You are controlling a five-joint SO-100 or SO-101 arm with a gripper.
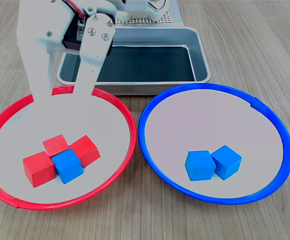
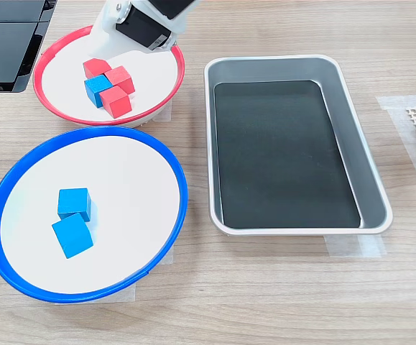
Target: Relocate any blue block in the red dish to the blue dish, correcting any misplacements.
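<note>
Sitting in the red dish [image 1: 115,107] among three red cubes [image 1: 38,169], the blue block [image 1: 67,167] is lying below the claw [image 1: 54,87], untouched. Claw is hanging over the dish's far rim, its opening impossible to judge, gripping nothing visible.

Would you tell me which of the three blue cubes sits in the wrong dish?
The blue block in the red dish, wedged among red cubes; the other two lie in the blue dish.

White plastic arm [image 1: 59,45] — silver screws, black servo; red-black wires
</note>
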